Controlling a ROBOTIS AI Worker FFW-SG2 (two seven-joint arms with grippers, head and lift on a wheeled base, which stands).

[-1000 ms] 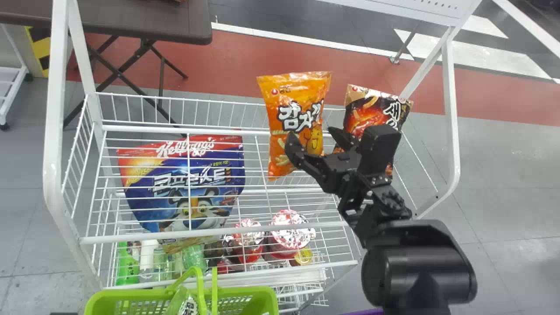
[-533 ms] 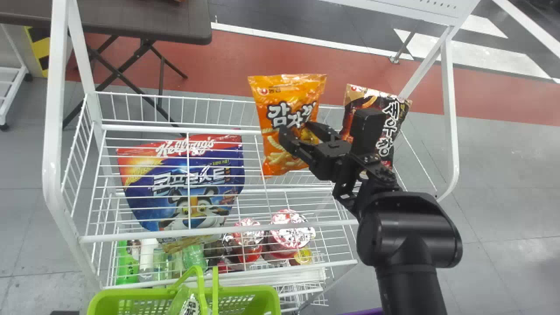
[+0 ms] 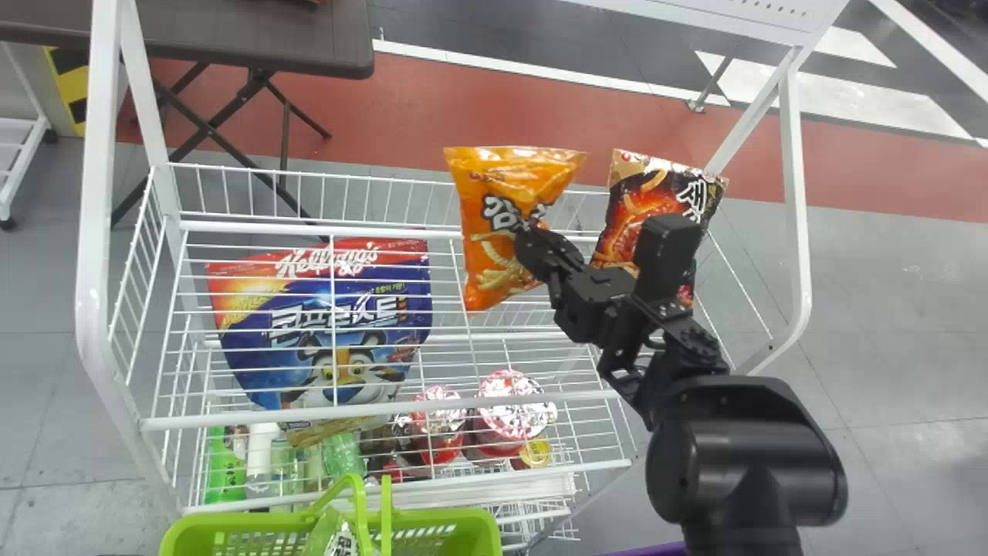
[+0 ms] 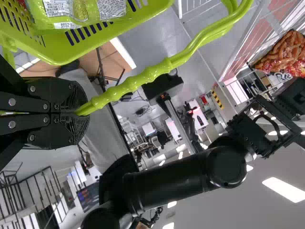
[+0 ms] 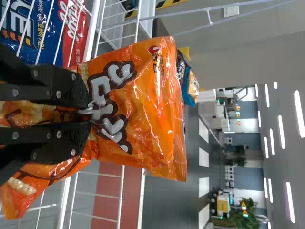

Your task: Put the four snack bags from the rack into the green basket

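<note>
My right gripper (image 3: 525, 235) is shut on the front of the orange snack bag (image 3: 486, 259), which stands upright in the rack's top basket. In the right wrist view, my right gripper (image 5: 88, 112) pinches the film of the orange bag (image 5: 147, 105) near its middle. Right of it stands the dark snack bag (image 3: 629, 216), partly behind the arm. A blue and red bag (image 3: 386, 309) leans at the left. The green basket (image 3: 189, 533) holds a green bag (image 3: 340, 540). My left gripper (image 4: 80, 113) is shut on the basket's handle (image 4: 128, 86).
The white wire rack (image 3: 386, 417) has tall side posts. Cup noodles (image 3: 513, 409) and bottles (image 3: 225, 471) sit on its lower level, under the top basket. A dark folding table (image 3: 231, 35) stands behind at the left.
My right gripper's fingers were apart and have closed on the orange bag, whose top now tilts and creases. The right arm has shifted a little right, and the green basket slightly right too.
</note>
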